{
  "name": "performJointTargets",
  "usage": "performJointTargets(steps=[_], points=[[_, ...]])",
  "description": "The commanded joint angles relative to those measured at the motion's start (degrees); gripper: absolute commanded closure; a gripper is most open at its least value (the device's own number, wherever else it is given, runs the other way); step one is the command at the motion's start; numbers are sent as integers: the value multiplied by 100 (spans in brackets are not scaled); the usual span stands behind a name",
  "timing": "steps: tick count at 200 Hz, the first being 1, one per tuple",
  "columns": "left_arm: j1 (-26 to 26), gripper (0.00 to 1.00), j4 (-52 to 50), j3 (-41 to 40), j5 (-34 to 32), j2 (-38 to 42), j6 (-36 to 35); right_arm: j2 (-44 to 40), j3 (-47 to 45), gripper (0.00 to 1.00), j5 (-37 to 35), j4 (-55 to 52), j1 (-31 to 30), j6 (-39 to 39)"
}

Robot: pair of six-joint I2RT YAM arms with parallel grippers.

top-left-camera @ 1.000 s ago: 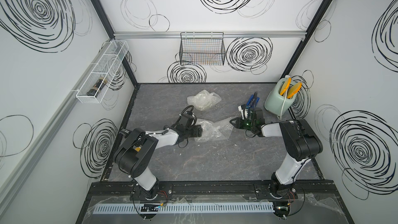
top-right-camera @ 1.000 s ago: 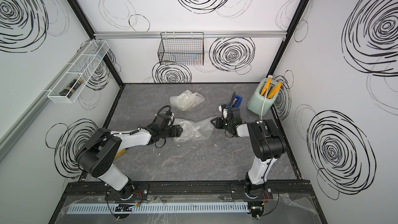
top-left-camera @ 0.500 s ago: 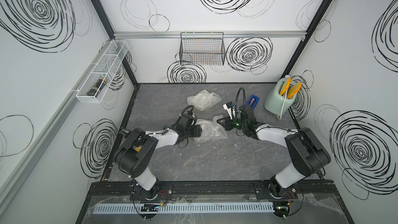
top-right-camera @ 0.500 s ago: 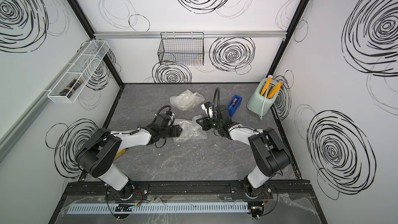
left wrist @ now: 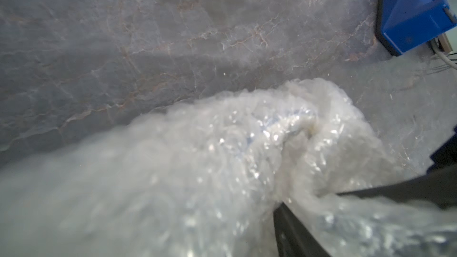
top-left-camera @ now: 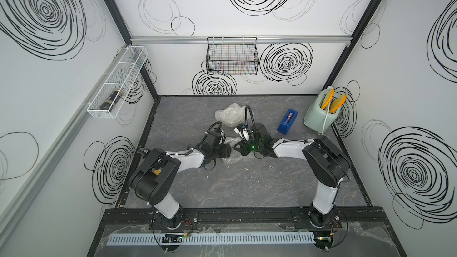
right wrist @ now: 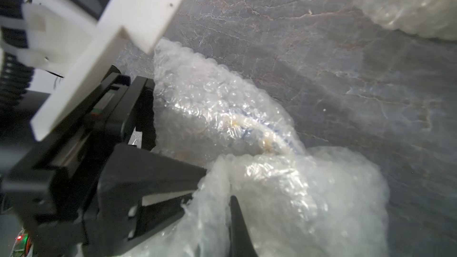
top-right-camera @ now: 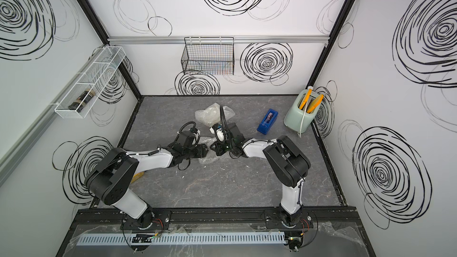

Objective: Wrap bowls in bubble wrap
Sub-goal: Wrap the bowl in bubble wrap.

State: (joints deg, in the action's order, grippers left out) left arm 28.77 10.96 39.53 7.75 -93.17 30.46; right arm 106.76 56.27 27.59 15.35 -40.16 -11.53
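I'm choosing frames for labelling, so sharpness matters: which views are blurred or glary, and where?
Left wrist view: bubble wrap smeared out of focus nearest the lens, bright glints on its crumpled top, table sharper. Right wrist view: white bracket blurred close up, glare on the wrap mid-frame. Both top views: even light, sharp, no glare.

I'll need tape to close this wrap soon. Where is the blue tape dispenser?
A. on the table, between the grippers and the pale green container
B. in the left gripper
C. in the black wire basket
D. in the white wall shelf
A: in a top view the blue tape dispenser lies on the table, apart from the bubble wrap, short of the pale green container.
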Motion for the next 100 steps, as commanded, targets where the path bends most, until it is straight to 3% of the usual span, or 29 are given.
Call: performJointTargets(steps=[1,19,100], points=[[14,38,239,-103,160,182,62,279,161,91,-290,-569,-97,287],[-35,36,328,-183,303,249,154,330,137,90,-289,-590,-97,357],[-491,2,914,-800,984,1241,865,370,96,86,-278,-639,-156,520]])
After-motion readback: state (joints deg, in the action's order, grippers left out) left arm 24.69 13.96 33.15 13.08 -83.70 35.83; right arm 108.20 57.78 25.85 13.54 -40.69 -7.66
